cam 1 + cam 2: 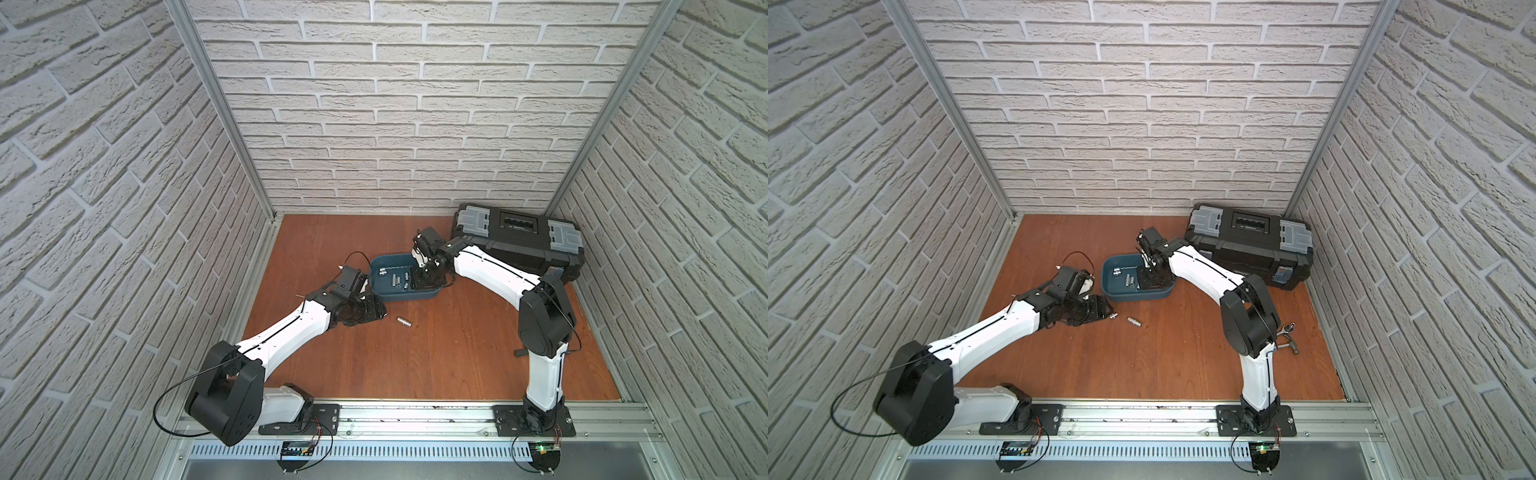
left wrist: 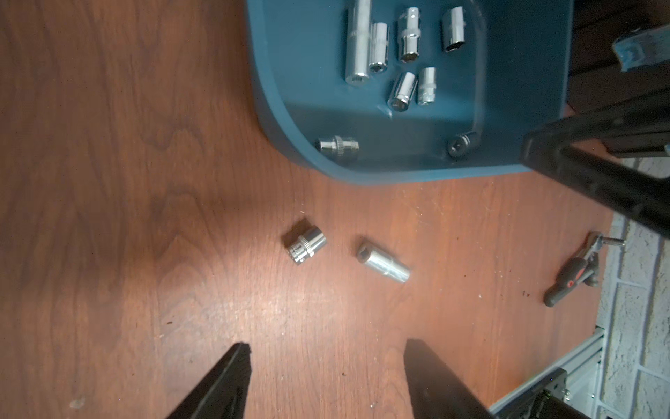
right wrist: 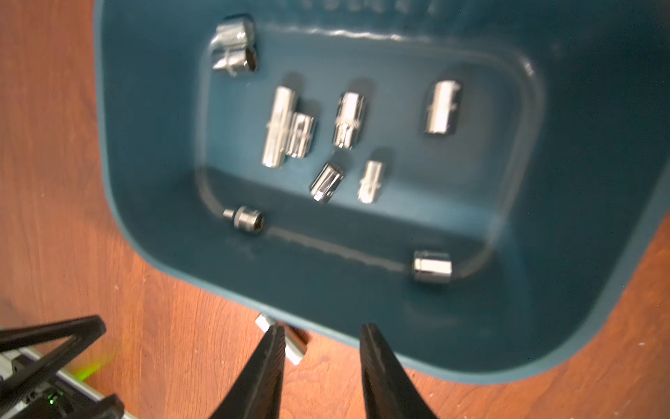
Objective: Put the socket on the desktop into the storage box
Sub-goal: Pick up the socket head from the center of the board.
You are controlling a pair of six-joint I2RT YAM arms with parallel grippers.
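Note:
Two silver sockets lie on the reddish-brown desktop (image 2: 108,181): a short knurled socket (image 2: 304,243) and a long socket (image 2: 384,262), the long one also in both top views (image 1: 403,322) (image 1: 1135,322). The teal storage box (image 1: 376,266) (image 2: 398,177) (image 3: 152,145) holds several sockets. My left gripper (image 2: 328,348) (image 1: 374,309) is open just short of the two loose sockets, with nothing between its fingers. Over the box's near-right part hangs my right gripper (image 3: 321,330) (image 1: 420,282), open and empty, and the long socket (image 3: 295,344) shows behind one finger.
A black toolbox (image 1: 519,241) with grey latches stands at the back right, behind the right arm. A ratchet and a hammer (image 1: 1289,338) lie by the right wall. The grey aluminium rail (image 1: 415,419) runs along the front edge.

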